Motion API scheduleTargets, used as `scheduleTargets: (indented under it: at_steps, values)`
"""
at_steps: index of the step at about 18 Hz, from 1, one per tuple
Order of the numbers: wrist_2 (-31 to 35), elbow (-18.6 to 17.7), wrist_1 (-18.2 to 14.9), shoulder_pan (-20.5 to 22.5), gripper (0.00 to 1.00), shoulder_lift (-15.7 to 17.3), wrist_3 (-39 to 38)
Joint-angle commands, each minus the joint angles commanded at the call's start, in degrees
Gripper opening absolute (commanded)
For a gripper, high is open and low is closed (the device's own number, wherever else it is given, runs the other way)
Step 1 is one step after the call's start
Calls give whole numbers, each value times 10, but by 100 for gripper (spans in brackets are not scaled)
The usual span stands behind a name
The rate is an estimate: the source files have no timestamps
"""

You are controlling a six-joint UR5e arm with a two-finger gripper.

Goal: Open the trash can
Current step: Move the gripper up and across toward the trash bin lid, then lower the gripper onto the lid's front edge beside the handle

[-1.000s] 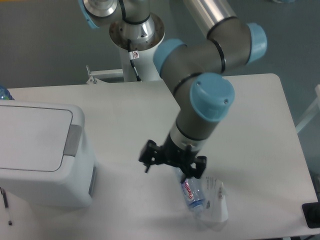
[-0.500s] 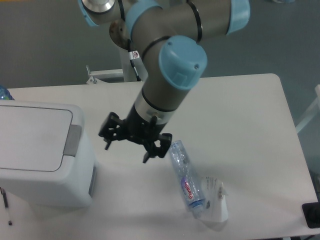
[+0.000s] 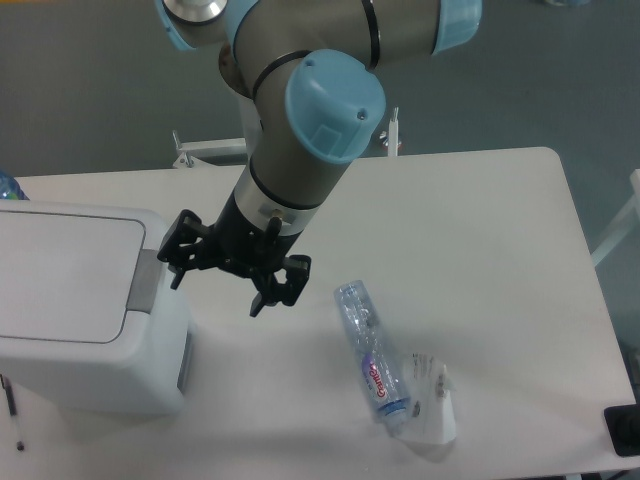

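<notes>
The trash can (image 3: 70, 330) is a large white boxy bin at the left edge of the table, its flat lid (image 3: 60, 275) down and a grey push tab (image 3: 147, 282) on its right rim. My gripper (image 3: 215, 293) hangs just right of the tab, well above table level. Its two black fingers stand apart, one fingertip (image 3: 176, 279) close to the tab, with nothing held between them. The gripper is open.
A clear plastic bottle (image 3: 370, 350) with a red label lies on the table right of the gripper, beside a crumpled white wrapper (image 3: 432, 400). A dark object (image 3: 622, 430) sits at the lower right corner. The arm's base (image 3: 265, 120) stands behind the table.
The gripper has swung left from above the bottle toward the trash can's push tab. The bottle lies uncovered. The lid stays down.
</notes>
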Motion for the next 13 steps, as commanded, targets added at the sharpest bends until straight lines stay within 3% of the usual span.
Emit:
scheduleTargets:
  at_steps: [4, 13]
  values:
    - [2, -3, -13, -4, 100, 0, -1]
    - [5, -5, -11, -17, 100, -5, -26]
